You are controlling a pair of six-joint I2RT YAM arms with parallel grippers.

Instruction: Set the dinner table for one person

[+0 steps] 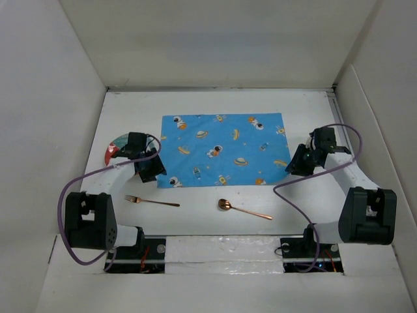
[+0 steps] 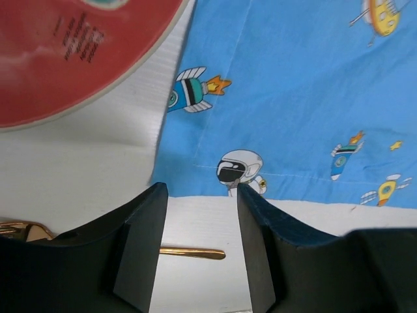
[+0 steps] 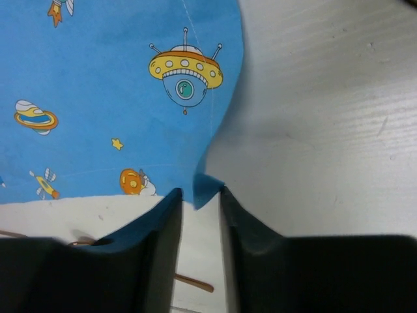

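1. The bench (image 1: 208,104) spreads under everything, with white walls around it and both arms mounted at its near edge. The placemat (image 1: 221,149) lies flat on its middle.
2. The right gripper (image 3: 201,195) has its jaws partly apart at the mat's near right corner, which stands curled up between the tips. It looks loose, not pinched. If the arm pulls away sideways, a finger could catch that flap and drag or fold the mat.
3. The left gripper (image 2: 200,195) is parted and holds nothing, low by the near left corner. Dipping while moving off could ruck the cloth.
4. The red plate (image 2: 58,52) sits on bare bench just beside the mat's left edge, partly under the left arm. Its low rim gives little to pinch, so it may slip. Sliding it instead could bunch the mat.
5. The fork (image 1: 151,201) and spoon (image 1: 244,209) lie flat on the bench, nearer than the mat. Both are thin, so fingers may scrape the surface or flick them away.
6. The right arm's cable loops near the spoon's handle, so a swing could nudge it.
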